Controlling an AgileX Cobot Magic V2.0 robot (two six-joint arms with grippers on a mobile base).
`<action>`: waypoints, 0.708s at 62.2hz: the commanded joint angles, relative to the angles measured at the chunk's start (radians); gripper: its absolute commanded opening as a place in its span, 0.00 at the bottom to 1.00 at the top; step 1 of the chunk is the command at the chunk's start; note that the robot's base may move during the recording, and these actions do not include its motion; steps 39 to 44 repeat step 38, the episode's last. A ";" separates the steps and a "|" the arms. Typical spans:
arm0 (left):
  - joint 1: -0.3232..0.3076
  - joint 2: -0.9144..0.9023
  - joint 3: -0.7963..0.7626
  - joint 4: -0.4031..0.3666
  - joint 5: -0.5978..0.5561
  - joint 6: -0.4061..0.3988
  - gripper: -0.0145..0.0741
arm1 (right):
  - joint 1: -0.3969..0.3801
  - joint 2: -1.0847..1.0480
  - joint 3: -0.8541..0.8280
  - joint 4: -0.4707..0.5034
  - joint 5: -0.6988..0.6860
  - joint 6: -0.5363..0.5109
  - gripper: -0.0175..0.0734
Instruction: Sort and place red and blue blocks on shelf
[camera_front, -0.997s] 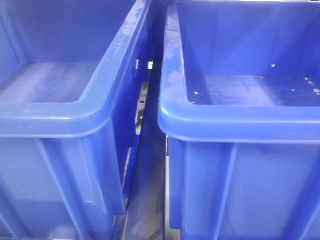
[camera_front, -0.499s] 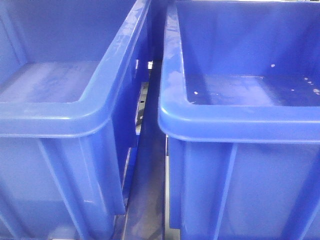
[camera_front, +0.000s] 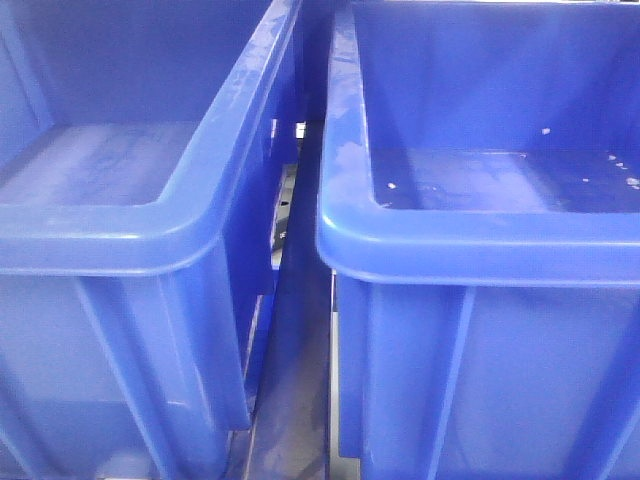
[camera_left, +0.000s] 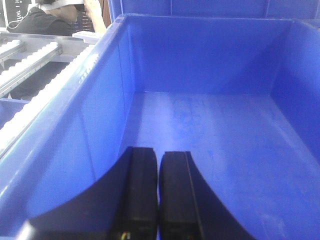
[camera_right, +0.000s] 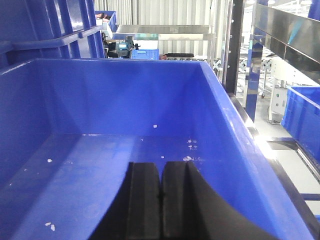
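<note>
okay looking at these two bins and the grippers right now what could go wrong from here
Both the left gripper and right gripper are shut with nothing between the fingers, and no red or blue block shows in any view, so sorting may stall. Each gripper points at a blue bin, so a forward move could strike a bin wall.

Two blue bins (camera_front: 150, 240) (white flecks (camera_right: 190, 144) in one).

This is a warehouse or factory floor, shown by large blue plastic bins (camera_front: 160, 240) standing side by side, roller conveyor tracks (camera_left: 30, 60), steel shelving frames (camera_right: 280, 40), further blue crates (camera_right: 302, 112) on a smooth concrete floor, and corrugated metal walls (camera_right: 170, 15).
</note>
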 joint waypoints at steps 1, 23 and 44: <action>0.002 -0.019 0.024 -0.007 -0.083 -0.003 0.30 | 0.003 -0.019 -0.019 0.002 -0.084 0.000 0.25; 0.002 -0.019 0.024 -0.007 -0.083 -0.003 0.30 | 0.003 -0.019 -0.019 0.002 -0.084 0.000 0.25; 0.002 -0.019 0.024 -0.007 -0.083 -0.003 0.30 | 0.003 -0.019 -0.019 0.002 -0.084 0.000 0.25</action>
